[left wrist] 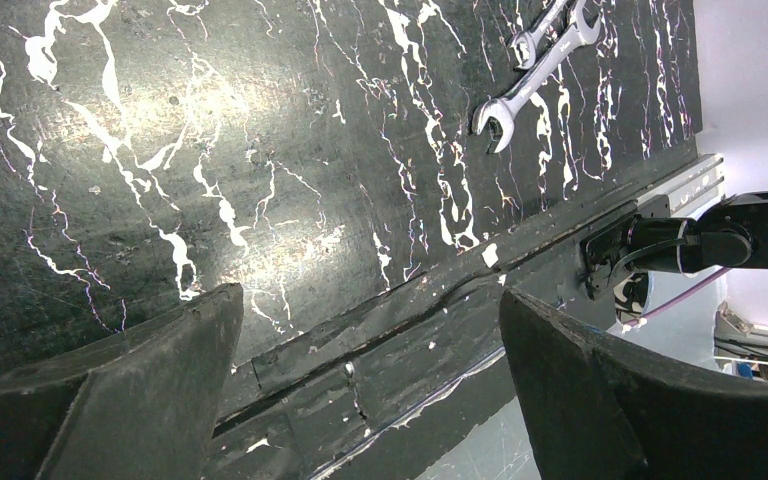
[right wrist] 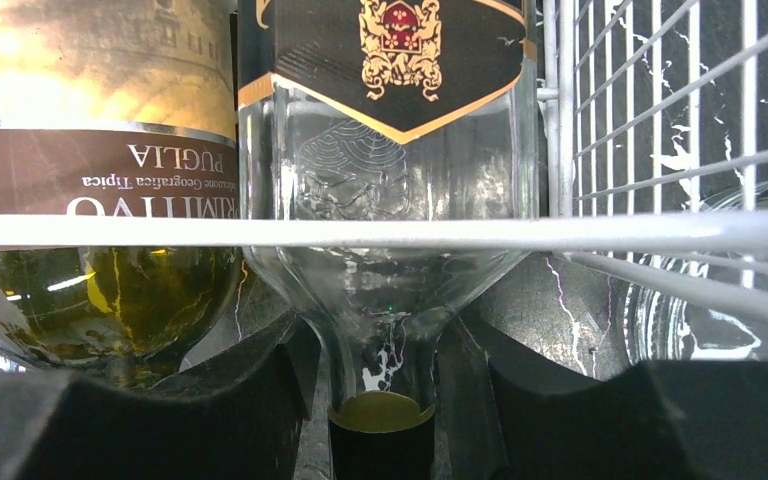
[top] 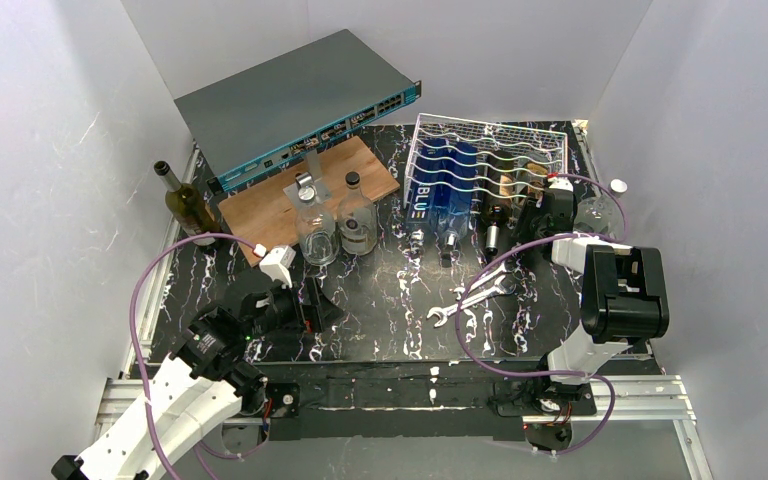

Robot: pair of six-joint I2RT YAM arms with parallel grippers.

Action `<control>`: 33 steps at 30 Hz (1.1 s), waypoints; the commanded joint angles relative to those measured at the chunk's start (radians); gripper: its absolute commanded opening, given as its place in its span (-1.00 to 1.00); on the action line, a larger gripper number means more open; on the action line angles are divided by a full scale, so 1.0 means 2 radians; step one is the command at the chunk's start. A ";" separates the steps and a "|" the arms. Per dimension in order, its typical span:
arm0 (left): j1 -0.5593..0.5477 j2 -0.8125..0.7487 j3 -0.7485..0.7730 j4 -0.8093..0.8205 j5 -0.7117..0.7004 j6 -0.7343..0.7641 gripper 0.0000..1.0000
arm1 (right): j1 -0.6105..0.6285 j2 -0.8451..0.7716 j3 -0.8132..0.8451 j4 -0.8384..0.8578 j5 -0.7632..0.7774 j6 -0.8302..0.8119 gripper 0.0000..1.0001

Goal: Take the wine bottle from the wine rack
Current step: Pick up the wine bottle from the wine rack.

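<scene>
Wine bottle (right wrist: 390, 170), clear glass with a black-and-gold label, lies in the white wire wine rack (top: 490, 132) at the back right of the surface (top: 390, 300). Its neck comes toward the right wrist camera, and one rack wire crosses in front of it.

Right end effector (right wrist: 380, 352) has its fingers (right wrist: 250, 400) on either side of that neck. The jaws are partly closed and close to the glass; we cannot tell whether they touch or grip it. Only the right wrist view shows this. From the top camera we just see the right end effector (top: 548, 205) at the rack's near right corner, with the neck hidden. The right wrist view also shows a neighbour bottle (right wrist: 100, 190) with a brown label, just left of ours.

Layout comes from the top view alone:
- blue bottle (top: 445, 190) in the rack's left part
- two wrenches (top: 475, 292) in front of the rack
- grey switch box (top: 295, 105) at the back left
- wooden board (top: 270, 200) beside the box
- green bottle (top: 188, 208) upright at the left edge

Left end effector (left wrist: 370, 300) is wide open and holds nothing, over bare surface near the front edge. Its wrist view catches the wrenches well apart from it, at the top of the picture.
</scene>
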 commanded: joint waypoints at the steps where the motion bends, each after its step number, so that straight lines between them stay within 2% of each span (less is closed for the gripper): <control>1: -0.002 -0.003 0.006 -0.009 0.001 0.001 0.99 | -0.002 0.010 0.026 0.028 0.004 0.005 -0.07; 7: -0.002 -0.003 0.008 -0.012 0.001 0.002 0.99 | -0.005 0.013 0.024 0.026 -0.001 0.002 -0.33; 9: -0.002 -0.004 0.009 -0.012 0.001 0.002 0.99 | -0.007 0.017 0.025 0.024 -0.002 0.002 -0.32; 13: -0.002 -0.009 0.010 -0.016 -0.001 0.002 0.99 | -0.011 0.030 0.028 0.016 -0.001 0.005 -0.14; 20: -0.002 -0.016 0.010 -0.022 -0.004 0.002 0.99 | -0.012 0.037 0.031 0.013 -0.004 0.000 -0.15; 25: -0.002 -0.016 0.010 -0.023 -0.004 0.002 0.99 | -0.012 0.026 0.027 0.015 -0.013 -0.003 -0.38; 27: -0.002 -0.017 0.009 -0.024 -0.004 0.002 0.99 | -0.012 0.015 0.024 0.016 -0.020 -0.005 -0.63; 29: -0.002 -0.021 0.010 -0.027 -0.006 0.002 0.99 | -0.013 -0.003 0.020 0.015 -0.029 -0.008 -0.97; 33: -0.002 -0.031 0.010 -0.033 -0.007 0.001 0.99 | -0.013 -0.048 0.007 -0.002 -0.036 -0.014 -0.97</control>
